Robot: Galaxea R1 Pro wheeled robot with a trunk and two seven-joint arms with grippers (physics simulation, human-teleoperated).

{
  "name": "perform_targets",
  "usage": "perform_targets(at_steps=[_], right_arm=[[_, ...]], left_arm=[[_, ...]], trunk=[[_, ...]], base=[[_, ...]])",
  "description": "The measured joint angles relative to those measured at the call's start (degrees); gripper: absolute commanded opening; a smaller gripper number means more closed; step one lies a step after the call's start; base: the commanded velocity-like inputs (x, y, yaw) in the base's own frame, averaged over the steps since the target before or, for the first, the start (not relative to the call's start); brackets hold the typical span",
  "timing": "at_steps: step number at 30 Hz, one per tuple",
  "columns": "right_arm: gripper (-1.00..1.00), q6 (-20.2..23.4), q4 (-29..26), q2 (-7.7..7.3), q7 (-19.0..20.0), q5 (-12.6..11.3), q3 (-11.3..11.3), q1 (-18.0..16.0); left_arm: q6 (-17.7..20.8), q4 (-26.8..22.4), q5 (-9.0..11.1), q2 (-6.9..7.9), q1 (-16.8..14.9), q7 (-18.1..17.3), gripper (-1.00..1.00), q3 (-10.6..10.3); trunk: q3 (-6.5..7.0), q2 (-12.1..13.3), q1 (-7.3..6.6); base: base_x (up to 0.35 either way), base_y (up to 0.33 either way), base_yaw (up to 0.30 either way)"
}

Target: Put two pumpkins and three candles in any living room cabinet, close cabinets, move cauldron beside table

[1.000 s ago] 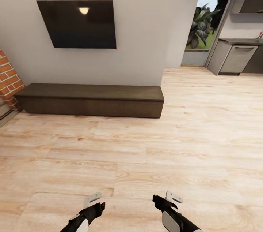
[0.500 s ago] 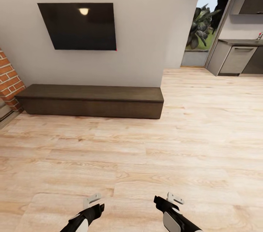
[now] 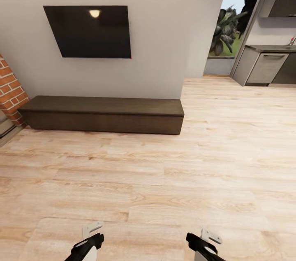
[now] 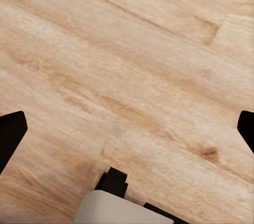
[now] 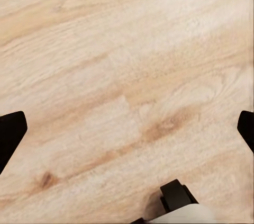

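Both grippers sit low in the frame, carried clear for travel: left gripper (image 3: 91, 239) at lower left, right gripper (image 3: 202, 243) at lower right, each spread wide and empty over the floor (image 3: 164, 178). Cabinet (image 3: 102, 114) lies centre-left, fronts shut, under the TV (image 3: 90, 31).

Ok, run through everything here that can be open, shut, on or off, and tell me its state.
cabinet: closed, every drawer front flush.
TV: screen dark, a lamp reflected in it.
left gripper: fingers wide apart, holding nothing, wood floor beneath.
right gripper: fingers wide apart, holding nothing.
kitchen units: fronts shut.
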Motion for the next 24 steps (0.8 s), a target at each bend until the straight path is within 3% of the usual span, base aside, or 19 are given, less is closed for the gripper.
perform_targets(at_steps=[7,13,24], right_arm=[[1.0,-0.92,2.84,-0.01,0.15,0.23,0.17,-0.01],[1.0,-3.35,3.09,-0.01,0.18,0.2,0.19,-0.01],[1.0,-3.79,3.1,-0.01,0.18,0.47,0.27,-0.01]], left_arm=[[-0.31,0.0,-0.24,-0.06,0.0,-0.06,1.0,-0.45],[-0.51,0.01,-0.25,-0.1,0.0,-0.14,1.0,-0.75],[-0.43,0.09,-0.2,-0.09,0.0,-1.69,1.0,-1.03]], trunk=[[1.26,2.81,-1.54],[2.34,5.22,-2.86],[4.32,9.63,-5.27]], base=[[0.0,0.0,0.0],[0.0,0.0,0.0],[0.0,0.0,0.0]])
